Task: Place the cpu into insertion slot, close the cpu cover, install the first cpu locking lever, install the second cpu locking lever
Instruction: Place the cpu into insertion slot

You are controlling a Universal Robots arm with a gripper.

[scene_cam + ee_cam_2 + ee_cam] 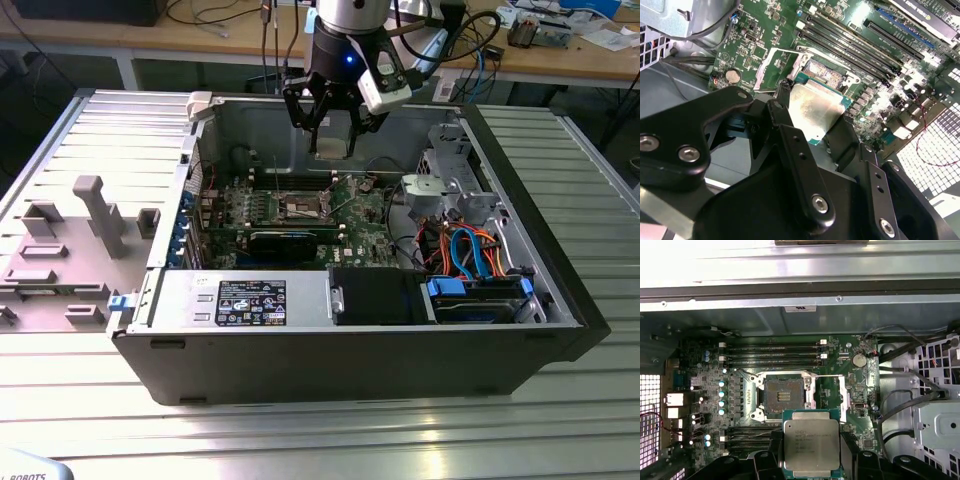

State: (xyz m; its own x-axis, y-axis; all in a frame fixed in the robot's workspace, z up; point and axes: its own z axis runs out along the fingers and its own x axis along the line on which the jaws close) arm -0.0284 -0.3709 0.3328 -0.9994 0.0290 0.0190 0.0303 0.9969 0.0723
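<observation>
First wrist view: black pincer (812,460) clenched on flat sq. silvery cpu (811,440) — held level to match dark-centred, silver-rimmed insertion slot (784,399) below pincer.

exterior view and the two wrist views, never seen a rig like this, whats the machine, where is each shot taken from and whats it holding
The machine is a robot arm with a black claw at its end. It is working over an open computer case that lies on a ribbed metal table.

The exterior view comes from a camera off the arm that takes in the whole scene. Both wrist views come from cameras riding on the arm, looking past the claw into the case.

The claw grips the cpu, a flat square chip with a silvery top, by its edges above the green circuit board. On that board the insertion slot is empty, and the cpu cover is swung open beside it.

At the exterior view's left, grey plastic blocks sit on the table.
</observation>
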